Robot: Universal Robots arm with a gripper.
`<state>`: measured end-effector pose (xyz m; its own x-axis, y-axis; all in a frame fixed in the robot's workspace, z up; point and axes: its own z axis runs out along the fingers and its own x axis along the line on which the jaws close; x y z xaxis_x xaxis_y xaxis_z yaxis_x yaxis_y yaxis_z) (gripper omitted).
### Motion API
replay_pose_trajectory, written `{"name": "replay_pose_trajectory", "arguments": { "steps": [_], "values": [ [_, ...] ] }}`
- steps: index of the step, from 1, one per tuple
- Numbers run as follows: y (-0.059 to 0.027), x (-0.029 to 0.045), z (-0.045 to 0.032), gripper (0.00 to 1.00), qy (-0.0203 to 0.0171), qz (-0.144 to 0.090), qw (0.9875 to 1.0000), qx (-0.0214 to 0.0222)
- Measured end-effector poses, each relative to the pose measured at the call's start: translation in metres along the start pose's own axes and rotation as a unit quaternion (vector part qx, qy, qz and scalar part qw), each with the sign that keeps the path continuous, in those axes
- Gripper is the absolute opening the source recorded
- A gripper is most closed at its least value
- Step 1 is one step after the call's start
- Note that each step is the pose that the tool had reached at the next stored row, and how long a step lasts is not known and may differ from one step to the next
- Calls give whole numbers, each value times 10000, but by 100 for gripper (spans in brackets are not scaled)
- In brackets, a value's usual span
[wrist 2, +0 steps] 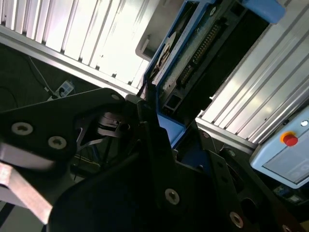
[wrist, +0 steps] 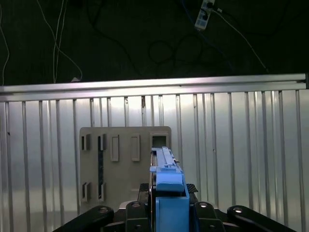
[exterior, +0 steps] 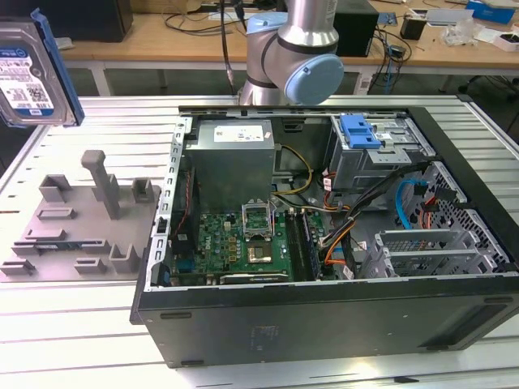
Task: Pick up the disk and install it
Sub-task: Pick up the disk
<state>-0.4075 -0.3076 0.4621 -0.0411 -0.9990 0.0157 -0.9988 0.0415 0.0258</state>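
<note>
- Exterior view: the flat rectangular silver hard drive with a white-and-blue label, clipped in a blue plastic carrier frame (the disk (exterior: 28,77)), is seen at the top of the exterior view's left. It is raised upright in the air, higher in the picture than the grey plastic fixture plate (exterior: 73,227) and well apart from the open black computer case (exterior: 324,324). A blue plastic bracket (exterior: 361,130) is placed on the metal drive cage (exterior: 389,166) in the upper right part of the case.
- Second wrist view: the disk (wrist 2: 193,53) is shown edge-on with its connector row exposed. The jaws of the black gripper (wrist 2: 161,128) are pressed on the end of the blue frame nearest to the camera, pinching it.
- First wrist view: the disk (wrist: 166,179) is held on edge in the gripper (wrist: 168,212), with the grey plate (wrist: 120,154) and the ribbed aluminium table (wrist: 251,159) behind it.
- Handling: the disk is judged stiff, rather heavy for its size and sensitive to shocks. The smooth plastic frame may slip, so the frame rails should be taken, not the label or connector.
</note>
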Motion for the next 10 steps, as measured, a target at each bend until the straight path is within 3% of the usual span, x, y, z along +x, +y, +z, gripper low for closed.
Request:
{"name": "replay_pose_trajectory", "arguments": {
  "steps": [6, 10],
  "values": [
    [0, 3, -201, 37, 0, 0, 10000, 0],
    [0, 3, -207, 37, 0, 0, 10000, 0]
  ]
}}
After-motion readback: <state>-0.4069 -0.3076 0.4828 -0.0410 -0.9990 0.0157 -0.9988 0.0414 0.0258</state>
